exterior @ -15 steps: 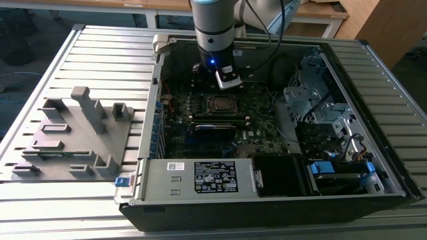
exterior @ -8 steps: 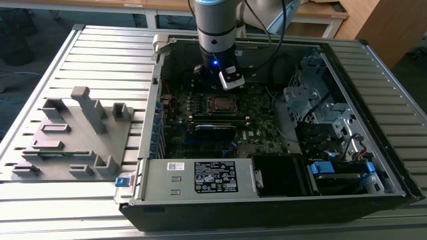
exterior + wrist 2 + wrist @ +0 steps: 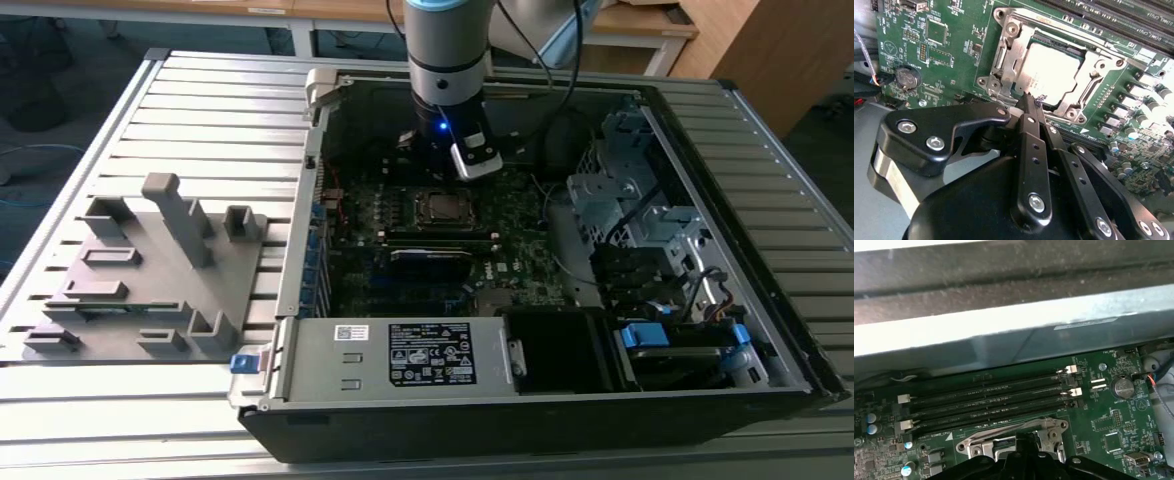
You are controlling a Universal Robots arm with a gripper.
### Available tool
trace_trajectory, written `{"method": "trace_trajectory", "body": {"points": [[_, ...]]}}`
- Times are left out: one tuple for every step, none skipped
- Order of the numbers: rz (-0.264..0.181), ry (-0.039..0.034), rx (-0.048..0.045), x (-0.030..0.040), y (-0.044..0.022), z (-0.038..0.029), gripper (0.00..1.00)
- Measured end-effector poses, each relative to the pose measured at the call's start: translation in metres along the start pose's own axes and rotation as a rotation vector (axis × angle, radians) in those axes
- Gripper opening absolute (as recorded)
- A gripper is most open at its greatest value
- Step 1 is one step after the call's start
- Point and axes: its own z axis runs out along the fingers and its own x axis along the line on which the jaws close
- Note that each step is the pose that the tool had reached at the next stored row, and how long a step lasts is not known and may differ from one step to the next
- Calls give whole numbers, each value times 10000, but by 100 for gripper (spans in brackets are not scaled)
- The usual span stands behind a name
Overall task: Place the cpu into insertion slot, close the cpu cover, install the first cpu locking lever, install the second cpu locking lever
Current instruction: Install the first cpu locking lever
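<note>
In the exterior view, the arm stands over an open computer case (image 3: 747,240) in the middle of the frame. The gripper (image 3: 461,172) hangs just above the motherboard (image 3: 400,225), near the slot (image 3: 442,207) at the centre. A grey fixture (image 3: 147,270) lies at the left of the frame, close beside the case.

In the second wrist view, the gripper (image 3: 1030,100) fills the lower half. Its fingers (image 3: 1027,112) are together, with nothing between them, and the tips point at the lower edge of the socket. The cpu (image 3: 1049,72) already sits in the slot (image 3: 1080,50), upper centre of the frame. The cover (image 3: 1014,55) lies flat around the cpu, so it looks closed. The tips are at the cover's edge; I cannot tell if they touch it.

In the first wrist view, four memory slots (image 3: 989,395) run across the middle, and the cover (image 3: 979,445) shows at the lower centre, just above the gripper (image 3: 1026,440).

I judge that the levers are the step in hand. The next move calls for a small, exact push with the closed tips, because the lever is thin and sits close to the cover
</note>
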Motion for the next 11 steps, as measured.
{"method": "trace_trajectory", "body": {"points": [[-2, -5, 23, -1, 0, 1, 10], [-5, -8, 44, -2, -2, 1, 10], [-9, -11, 62, -3, -5, 1, 10], [-12, -13, 76, -4, -8, 2, 10], [-15, -15, 86, -5, -11, 4, 10], [-19, -17, 95, -5, -15, 5, 10], [-26, -16, 101, -6, -21, 6, 10], [-34, -18, 108, -7, -28, 7, 10], [-44, -18, 116, -9, -34, 8, 10], [-53, -20, 131, -9, -39, 9, 10], [-65, -28, 175, -10, -41, 8, 10]]}}
